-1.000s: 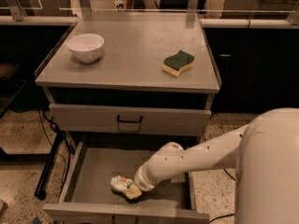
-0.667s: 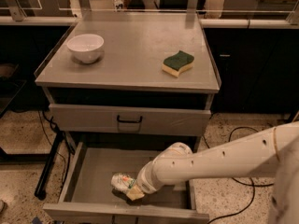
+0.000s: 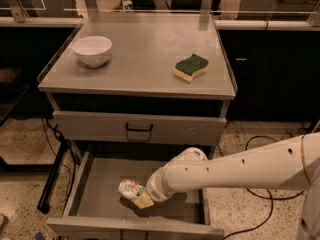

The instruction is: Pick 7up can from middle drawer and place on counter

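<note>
The 7up can point(image 3: 128, 188) is a small silvery-white can with green print, on its side in the open middle drawer point(image 3: 100, 184), the cabinet's lowest. My white arm reaches in from the right and my gripper point(image 3: 140, 196) is at the can's right end, touching it, with a yellowish fingertip point(image 3: 144, 201) just below the can. The can looks to be just above the drawer floor. The counter point(image 3: 140, 54) is the flat grey top of the cabinet above.
A white bowl point(image 3: 92, 50) stands at the counter's left. A green and yellow sponge point(image 3: 190, 67) lies at its right. The upper grey drawer point(image 3: 139, 129) with a black handle is closed. Cables run over the speckled floor on both sides.
The view has not shifted, but my arm has moved. The gripper and can have risen a little in the drawer.
</note>
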